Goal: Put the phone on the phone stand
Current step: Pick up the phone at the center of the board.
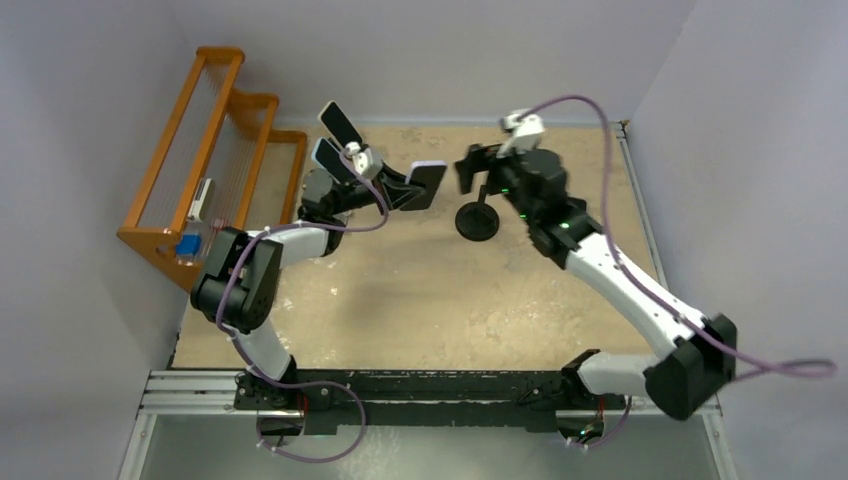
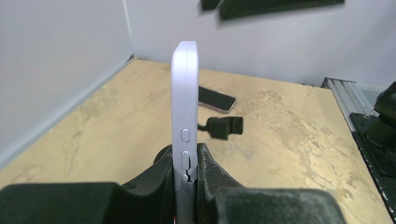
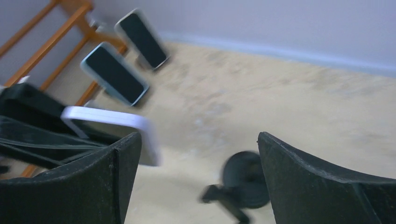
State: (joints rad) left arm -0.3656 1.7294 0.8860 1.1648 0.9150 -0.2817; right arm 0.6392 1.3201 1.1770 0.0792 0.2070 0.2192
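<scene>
Currently the left gripper (image 2: 187,161) is clamped across the flat faces at the lower end of the rigid, likely slippery lilac-cased smartphone (image 2: 185,93), held on edge, with the black round-based phone stand (image 1: 478,220) just ahead, beneath the right gripper (image 3: 200,168), its jaws apart.

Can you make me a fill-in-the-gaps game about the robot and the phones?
1. The fingers squeezing the lilac phone belong to the ____ arm.
2. The right gripper holds nothing, and it is ____.
3. The phone stand on the table is coloured ____.
4. The rack by the wall is coloured ____.

Missing words: left; open; black; orange.
</scene>
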